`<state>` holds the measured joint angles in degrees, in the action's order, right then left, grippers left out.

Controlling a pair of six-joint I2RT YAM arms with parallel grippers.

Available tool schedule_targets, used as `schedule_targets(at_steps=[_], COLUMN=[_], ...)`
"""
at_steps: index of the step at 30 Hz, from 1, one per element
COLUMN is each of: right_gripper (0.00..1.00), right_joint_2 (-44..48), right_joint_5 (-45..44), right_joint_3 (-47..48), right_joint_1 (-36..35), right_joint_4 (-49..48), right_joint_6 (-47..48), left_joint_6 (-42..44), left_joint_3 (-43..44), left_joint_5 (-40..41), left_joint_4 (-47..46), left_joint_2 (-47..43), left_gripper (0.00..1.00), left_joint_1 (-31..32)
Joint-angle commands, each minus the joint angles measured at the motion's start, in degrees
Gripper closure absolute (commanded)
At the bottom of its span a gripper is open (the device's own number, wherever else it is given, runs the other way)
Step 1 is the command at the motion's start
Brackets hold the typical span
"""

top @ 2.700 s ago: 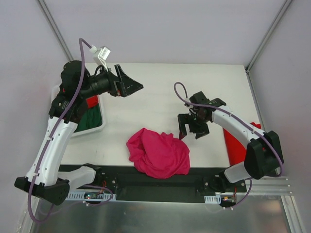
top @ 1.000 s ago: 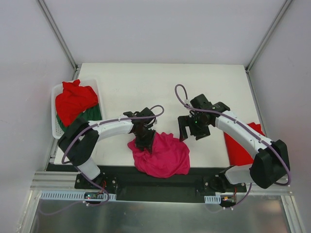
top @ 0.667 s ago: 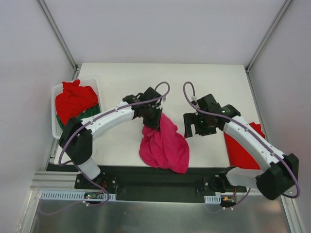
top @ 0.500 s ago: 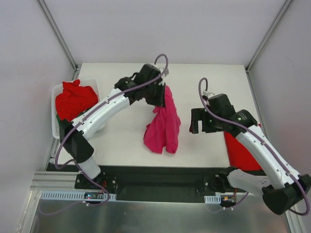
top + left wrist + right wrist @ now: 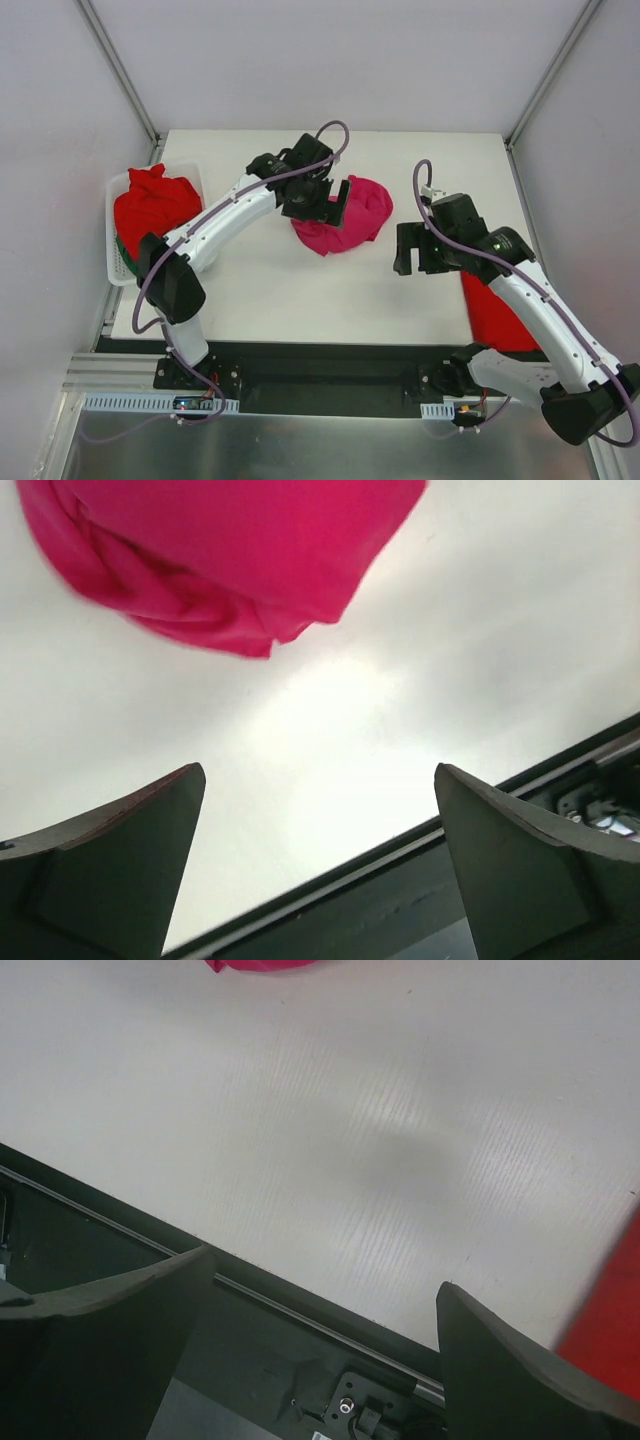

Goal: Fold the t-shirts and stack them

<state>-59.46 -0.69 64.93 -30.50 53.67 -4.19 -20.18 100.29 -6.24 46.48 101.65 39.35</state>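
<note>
- Centre, far half: the magenta t-shirt (image 5: 350, 215) is lying bunched on the table (image 5: 300, 290), blocking a straight pass there.
- The left gripper (image 5: 328, 200) is hanging at the bundle's left edge with its jaws spread and nothing between them.
- The left arm (image 5: 215, 230) is slanting across the table's left half.
- The right gripper (image 5: 420, 250) is hovering apart from the bundle, jaws wide, with bare surface showing between the two.
- The near half between the arms is lying bare, giving free passage.
- Right edge: a red t-shirt (image 5: 495, 305) is lying under the right arm.
- Left edge: the white basket (image 5: 113, 262) is sitting heaped with red cloth (image 5: 150, 205).
</note>
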Motion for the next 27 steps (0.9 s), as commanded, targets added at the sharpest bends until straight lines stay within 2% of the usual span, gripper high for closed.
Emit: schedule_targets(at_steps=[1,3,6,10,14,20,27], right_gripper=[0.04,0.04,0.04,0.04,0.04,0.04,0.04], right_joint_2=[-1.1,-1.7,-3.1,-5.1,-6.5,-6.4,-4.1], right_joint_5=[0.2,0.2,2.9,4.4,5.6,5.8,5.1], right_joint_3=[0.3,0.0,-0.2,0.2,0.9,1.1,-1.1], right_joint_1=[0.2,0.1,0.1,0.1,0.1,0.2,0.1], right_joint_4=[0.0,-0.4,-1.4,-2.5,-3.1,-2.6,-1.6], right_joint_6=[0.8,1.1,1.1,1.0,1.2,1.7,1.8], left_joint_6=[-3.3,-4.3,-5.7,-7.7,-8.4,-7.9,-3.9], left_joint_3=[2.3,2.6,-2.1,-20.0,-29.7,-32.6,-25.9], left_joint_5=[6.0,8.4,13.3,16.4,16.7,17.5,15.9], left_joint_4=[9.7,15.8,20.6,20.2,16.2,12.7,10.3], left_joint_2=[-10.1,-14.5,-20.9,-28.9,-29.8,-24.6,-18.8], left_gripper=[0.01,0.01,0.01,0.01,0.01,0.01,0.01], left_joint_1=[-3.6,-6.3,-10.6,-14.6,-16.8,-20.2,-27.5])
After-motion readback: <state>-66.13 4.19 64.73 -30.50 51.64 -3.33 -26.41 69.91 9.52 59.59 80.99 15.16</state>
